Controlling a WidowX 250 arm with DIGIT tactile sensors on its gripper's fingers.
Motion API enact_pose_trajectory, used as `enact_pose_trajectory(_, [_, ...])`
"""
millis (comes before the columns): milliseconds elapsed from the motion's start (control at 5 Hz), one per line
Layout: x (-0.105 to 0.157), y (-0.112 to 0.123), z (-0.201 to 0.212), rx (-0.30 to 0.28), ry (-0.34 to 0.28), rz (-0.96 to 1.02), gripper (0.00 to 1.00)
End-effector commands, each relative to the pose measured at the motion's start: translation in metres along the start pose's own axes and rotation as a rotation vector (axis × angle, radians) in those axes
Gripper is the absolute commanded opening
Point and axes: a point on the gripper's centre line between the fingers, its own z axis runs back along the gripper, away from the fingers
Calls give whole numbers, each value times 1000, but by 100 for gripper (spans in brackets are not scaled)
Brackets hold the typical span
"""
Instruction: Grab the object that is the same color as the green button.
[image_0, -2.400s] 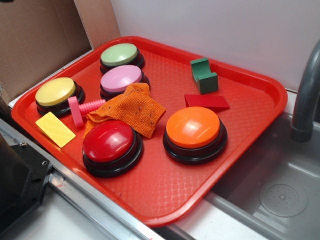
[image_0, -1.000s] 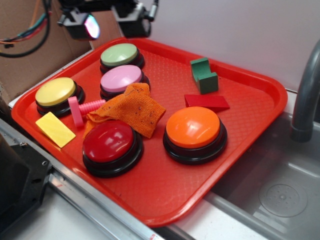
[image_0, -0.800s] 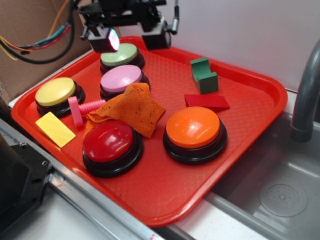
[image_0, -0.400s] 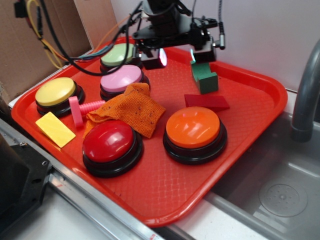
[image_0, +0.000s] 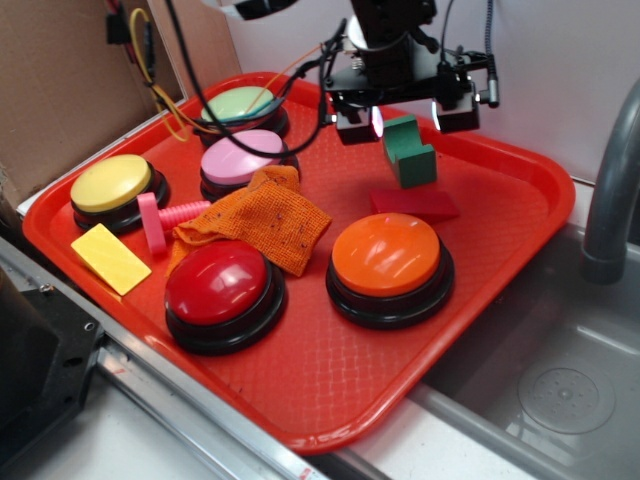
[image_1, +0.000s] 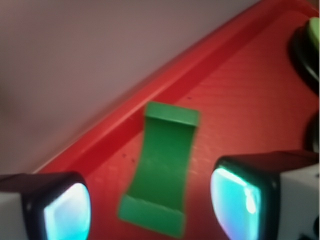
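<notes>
The block (image_0: 409, 152) is seen near the tray's (image_0: 330, 400) back rim, beneath the spread gripper (image_0: 405, 118). It is judged light, rigid, perhaps slick; its flat sides should be pinched.

1. The arm comes down from the top of the exterior view, its black wrist pointing steeply downward, with yellow, orange and black cables trailing off to the left.
2. The gripper (image_0: 405, 118) hangs at the wrist's lower end, tilted a little, with its two fingers spread wide apart.
3. In the wrist view the two fingertips (image_1: 60, 207) sit at the lower left and lower right, each a black-framed pad glowing cyan, with a broad gap between them.
4. Nothing is clamped between the pads.
</notes>
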Motion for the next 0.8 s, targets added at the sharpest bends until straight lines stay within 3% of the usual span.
enact_pose_trajectory(0, [8,-12,-9,3,-24,-19,100])
enact_pose_trajectory(200, [-2,-7,-18,26,-9,-41,100])
enact_pose_trajectory(400, [-4,-5,-20,40,-5,-44,4])
enact_pose_trajectory(600, [2,-4,-11,33,0,-65,0])
